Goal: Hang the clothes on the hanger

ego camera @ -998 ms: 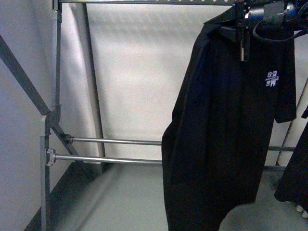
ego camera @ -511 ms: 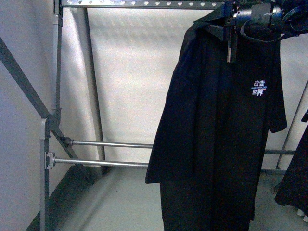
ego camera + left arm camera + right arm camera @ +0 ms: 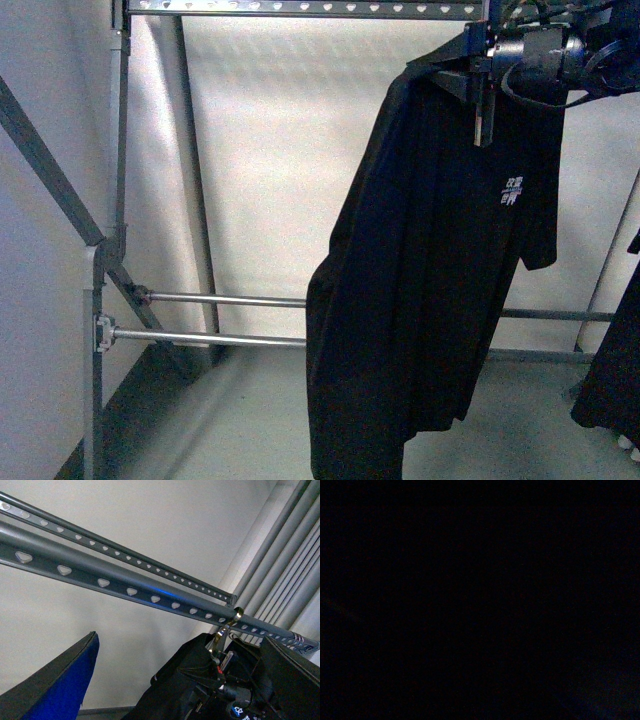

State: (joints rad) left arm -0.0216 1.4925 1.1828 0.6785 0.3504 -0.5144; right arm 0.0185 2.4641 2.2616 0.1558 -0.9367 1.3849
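The clothes (image 3: 430,280), a black T-shirt with a small white print on the chest, hang from my right gripper (image 3: 481,62) at the upper right of the front view, just below the hanger's pierced top rail (image 3: 300,8). My right gripper is shut on the shirt's top. The left wrist view shows the hanger's two rails with heart-shaped holes (image 3: 125,587). A metal hook (image 3: 229,626) reaches the nearer rail above the black shirt (image 3: 170,690). My left gripper (image 3: 180,640) is open below the rails, with its fingers (image 3: 60,685) apart and empty. The right wrist view is dark.
Two horizontal steel bars (image 3: 220,299) cross the rack low down, with grey uprights (image 3: 118,130) and a diagonal brace (image 3: 50,170) on the left. Another dark garment (image 3: 615,370) hangs at the right edge. A white wall stands behind.
My right gripper has moved left along the top rail with the shirt. The shirt has swung left and its hem sits higher.
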